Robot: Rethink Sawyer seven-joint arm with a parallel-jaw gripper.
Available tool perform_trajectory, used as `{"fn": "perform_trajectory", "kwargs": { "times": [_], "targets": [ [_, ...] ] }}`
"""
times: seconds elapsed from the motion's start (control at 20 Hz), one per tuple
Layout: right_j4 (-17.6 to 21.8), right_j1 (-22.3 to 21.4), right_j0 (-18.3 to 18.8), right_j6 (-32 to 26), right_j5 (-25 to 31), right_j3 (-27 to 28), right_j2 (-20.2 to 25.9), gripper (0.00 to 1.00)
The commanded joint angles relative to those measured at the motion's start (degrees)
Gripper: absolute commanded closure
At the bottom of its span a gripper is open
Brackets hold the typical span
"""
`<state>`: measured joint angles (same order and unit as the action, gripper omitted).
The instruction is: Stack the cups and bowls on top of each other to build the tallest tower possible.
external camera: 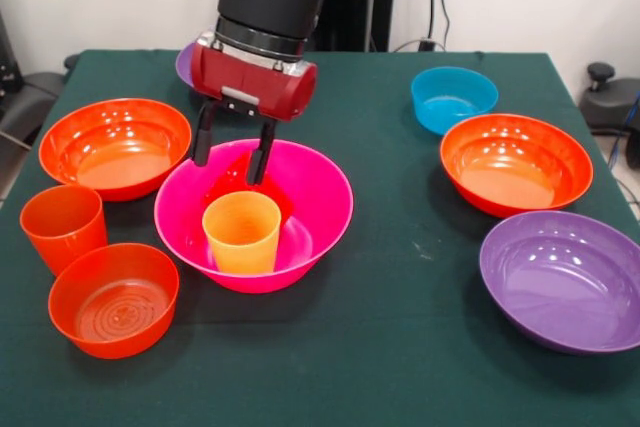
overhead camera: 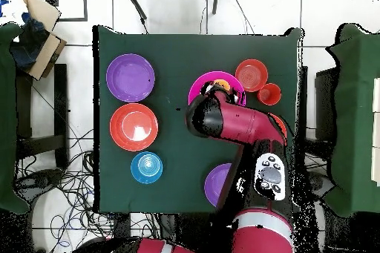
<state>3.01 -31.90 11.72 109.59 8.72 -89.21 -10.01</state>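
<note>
The big pink bowl [external camera: 300, 197] sits upright at the table's middle; in the overhead view its rim [overhead camera: 199, 85] shows beside the arm. A yellow-orange ribbed cup [external camera: 241, 232] stands upright inside it and also shows from above [overhead camera: 221, 84]. My gripper [external camera: 232, 147] hangs open and empty over the bowl's far inside wall, just behind the cup and not touching it. A red-orange cup [external camera: 63, 227] stands upright at the left, next to the small orange bowl [external camera: 113, 299]. A third cup is not in view.
A wide orange bowl [external camera: 115, 147] lies left of the pink bowl. At the right are the small blue bowl [external camera: 453, 99], a second wide orange bowl [external camera: 515, 162] and a purple bowl [external camera: 565, 277]. Another purple bowl [external camera: 184, 65] peeks out behind my wrist.
</note>
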Motion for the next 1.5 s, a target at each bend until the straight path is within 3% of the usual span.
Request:
{"fn": "perform_trajectory", "kwargs": {
  "times": [0.05,0.2,0.4,0.75,0.9,1.05,1.25,1.5],
  "targets": [
    [0.42,-1.2,0.62,1.61,11.15,-1.74,6.24,0.0],
    [-0.3,-2.14,2.77,0.55,12.91,-3.09,9.38,0.0],
    [0.68,-1.13,5.56,-0.06,9.34,-4.55,13.58,0.0],
    [2.73,0.55,13.78,-1.43,4.9,-11.13,24.64,0.0],
    [3.93,2.51,17.26,-2.94,4.85,-12.03,28.84,0.0],
    [3.35,3.81,20.55,-4.65,8.46,-13.08,32.9,0.0],
    [3.85,2.19,19.06,-3.89,12.15,-12.93,30.82,0.0],
    [4.81,1.97,17.01,-2.71,11.23,-11.45,28.69,0.0]
  ]
}}
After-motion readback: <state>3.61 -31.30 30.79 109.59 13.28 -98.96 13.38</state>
